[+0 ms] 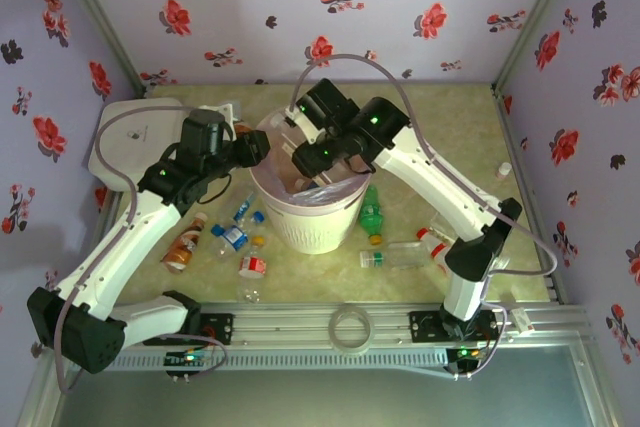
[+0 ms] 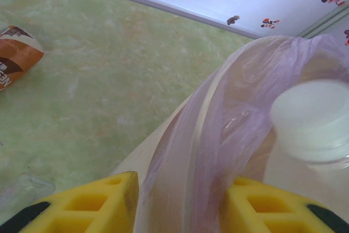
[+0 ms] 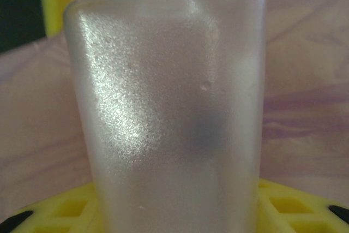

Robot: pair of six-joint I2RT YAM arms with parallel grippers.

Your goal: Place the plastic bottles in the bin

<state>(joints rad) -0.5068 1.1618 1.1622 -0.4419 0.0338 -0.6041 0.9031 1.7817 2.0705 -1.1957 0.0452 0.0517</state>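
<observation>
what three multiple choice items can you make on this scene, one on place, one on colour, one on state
1. Where is the green bottle?
A in the bin
B on the table, right of the bin
C on the bin's rim

2. What colour is the bin's liner?
A pale pink
B black
C blue

3. What does the right pincer hold?
A nothing
B a clear bottle
C a green bottle

Answers:
1 B, the top view shows it lying on the table beside the bin.
2 A, the left wrist view shows pale pink film.
3 B, the right wrist view shows the clear bottle between its fingers.
</observation>
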